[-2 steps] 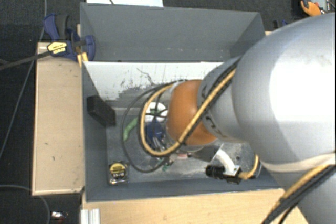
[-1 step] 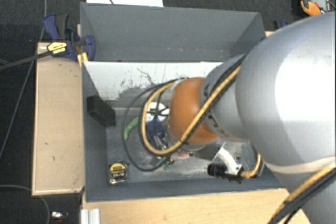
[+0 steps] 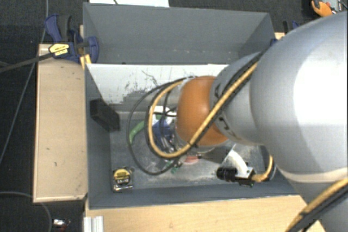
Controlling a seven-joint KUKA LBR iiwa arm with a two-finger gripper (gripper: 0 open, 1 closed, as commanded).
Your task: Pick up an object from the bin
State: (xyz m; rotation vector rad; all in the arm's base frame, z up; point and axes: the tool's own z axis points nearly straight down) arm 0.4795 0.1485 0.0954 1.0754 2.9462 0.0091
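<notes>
Reaching: the gripper [image 3: 169,144] hung by a blue thing [image 3: 160,130] in the middle of the bin [image 3: 174,30].
Gripper state: could not be told.
Advice: a straight descent seemed best, clear of the green piece [image 3: 136,130].

From my console I see the grey metal bin [image 3: 174,35], its floor scuffed and scratched. A black block [image 3: 104,114] sits at the foot of its left wall, well apart from a yellow-and-black tape measure [image 3: 122,179] lying flat in the front left corner. Toward the middle lie a green piece [image 3: 137,129] and, near it, something blue [image 3: 161,130], with a small red bit [image 3: 190,159] closer to the front; a white piece [image 3: 235,161] lies at the front right, and I cannot tell what it is.
</notes>
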